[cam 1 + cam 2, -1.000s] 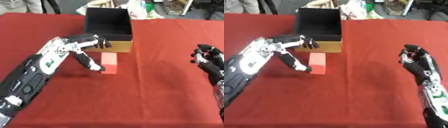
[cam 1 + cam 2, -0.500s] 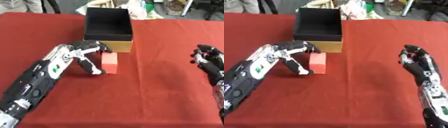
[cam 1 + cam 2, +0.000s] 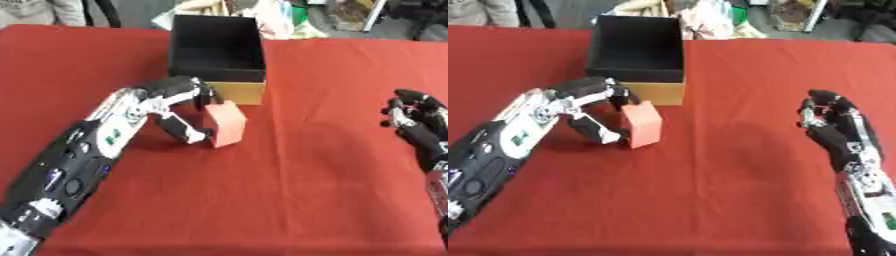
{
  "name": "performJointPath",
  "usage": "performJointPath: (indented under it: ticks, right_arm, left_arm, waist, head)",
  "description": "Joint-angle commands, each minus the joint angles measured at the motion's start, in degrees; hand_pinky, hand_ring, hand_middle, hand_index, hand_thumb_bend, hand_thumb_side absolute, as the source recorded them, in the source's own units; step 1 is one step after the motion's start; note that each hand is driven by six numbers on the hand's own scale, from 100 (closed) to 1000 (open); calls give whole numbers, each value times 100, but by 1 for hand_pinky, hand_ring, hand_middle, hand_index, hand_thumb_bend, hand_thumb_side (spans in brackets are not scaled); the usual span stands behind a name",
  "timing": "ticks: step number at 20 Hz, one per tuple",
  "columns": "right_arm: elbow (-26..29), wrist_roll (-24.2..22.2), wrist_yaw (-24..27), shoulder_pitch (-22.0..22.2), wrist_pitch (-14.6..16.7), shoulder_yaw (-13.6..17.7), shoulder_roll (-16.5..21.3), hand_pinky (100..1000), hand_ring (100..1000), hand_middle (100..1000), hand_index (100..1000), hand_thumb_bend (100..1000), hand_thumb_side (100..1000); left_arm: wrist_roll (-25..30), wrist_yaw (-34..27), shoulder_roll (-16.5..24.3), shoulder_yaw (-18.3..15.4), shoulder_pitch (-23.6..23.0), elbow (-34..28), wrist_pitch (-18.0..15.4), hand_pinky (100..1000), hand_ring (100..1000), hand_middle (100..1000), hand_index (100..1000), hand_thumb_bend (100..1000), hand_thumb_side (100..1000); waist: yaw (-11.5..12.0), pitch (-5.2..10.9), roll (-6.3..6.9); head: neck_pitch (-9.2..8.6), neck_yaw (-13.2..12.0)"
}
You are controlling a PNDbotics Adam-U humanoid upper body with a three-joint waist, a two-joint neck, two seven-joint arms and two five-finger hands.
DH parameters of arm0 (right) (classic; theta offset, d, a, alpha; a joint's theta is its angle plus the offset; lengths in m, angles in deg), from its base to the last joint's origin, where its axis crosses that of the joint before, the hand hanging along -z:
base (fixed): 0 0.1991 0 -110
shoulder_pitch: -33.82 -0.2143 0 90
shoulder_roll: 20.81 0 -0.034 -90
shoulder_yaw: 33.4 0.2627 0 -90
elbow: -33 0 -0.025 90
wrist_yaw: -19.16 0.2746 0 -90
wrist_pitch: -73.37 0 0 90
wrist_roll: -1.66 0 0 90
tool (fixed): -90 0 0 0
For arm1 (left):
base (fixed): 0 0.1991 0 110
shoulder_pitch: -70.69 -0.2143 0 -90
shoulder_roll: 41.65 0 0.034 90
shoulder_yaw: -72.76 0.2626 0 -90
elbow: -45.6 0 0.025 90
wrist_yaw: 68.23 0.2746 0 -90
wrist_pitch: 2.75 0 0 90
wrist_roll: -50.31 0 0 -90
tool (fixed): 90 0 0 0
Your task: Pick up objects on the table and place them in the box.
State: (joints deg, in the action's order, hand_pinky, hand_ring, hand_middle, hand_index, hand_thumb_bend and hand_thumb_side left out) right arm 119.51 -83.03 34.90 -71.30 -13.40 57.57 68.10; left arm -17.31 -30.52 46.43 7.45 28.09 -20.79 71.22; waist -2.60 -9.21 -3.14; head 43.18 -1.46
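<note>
**Q:** Where is the block you are after, measured from the box?

**A:** The red block (image 3: 226,123) stands on the red table (image 3: 289,190) just in front of the box (image 3: 217,55), near its tan front wall. The block is tilted, its top leaning toward the box. I cannot tell whether its lower edge touches the cloth or is slightly lifted.

**Q:** What is your left hand doing?

**A:** Your left hand (image 3: 179,107) sits just in front of the box's near-left corner, on the block's left side. Its fingers curl over the block's top edge while the thumb (image 3: 185,132) reaches under to the lower left face, so the block is pinched between them.

**Q:** And your right hand?

**A:** Your right hand (image 3: 833,125) is well apart from the box, far off to its right and nearer to you. It holds nothing; its fingers are relaxed and point left and away from you.

**Q:** What is in the box?

**A:** Its dark inside shows nothing I can make out.
</note>
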Motion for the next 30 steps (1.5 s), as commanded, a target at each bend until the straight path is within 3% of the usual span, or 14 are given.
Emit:
performJointPath:
  ticks: [1, 10, 17, 25, 30]
  right_arm:
    - [54, -16, -45, -56, 1, 17, 100, 521, 620, 582, 712, 100, 100]
    - [55, -12, -40, -53, 4, 24, 111, 521, 619, 582, 712, 100, 100]
    - [46, -18, -44, -34, 4, 18, 130, 521, 619, 582, 712, 100, 100]
    - [44, -55, -50, -76, 1, -17, 124, 521, 619, 582, 712, 100, 100]
    - [48, -93, -55, -137, -6, -53, 110, 521, 619, 582, 712, 100, 100]
  left_arm:
    - [-199, -159, 88, -99, 111, -206, 97, 650, 541, 482, 802, 185, 208]
    - [-459, -469, 279, -193, 184, -592, 358, 648, 533, 470, 789, 137, 195]
    - [-819, -537, 594, -541, 604, -801, 592, 652, 533, 469, 779, 163, 175]
    - [-1444, 50, 486, -1081, 1164, 173, 854, 652, 543, 479, 778, 157, 170]
    - [-1764, 533, 256, -1251, 1364, 886, 765, 656, 553, 492, 779, 167, 179]
  waist:
    - [0, 84, 4]
    - [0, 97, 13]
    - [5, 124, 21]
    - [-80, 68, 26]
    - [-204, -2, 39]
  head:
    - [-41, -3]
    - [-55, 16]
    - [-74, 27]
    - [-165, -1]
    - [-233, -75]
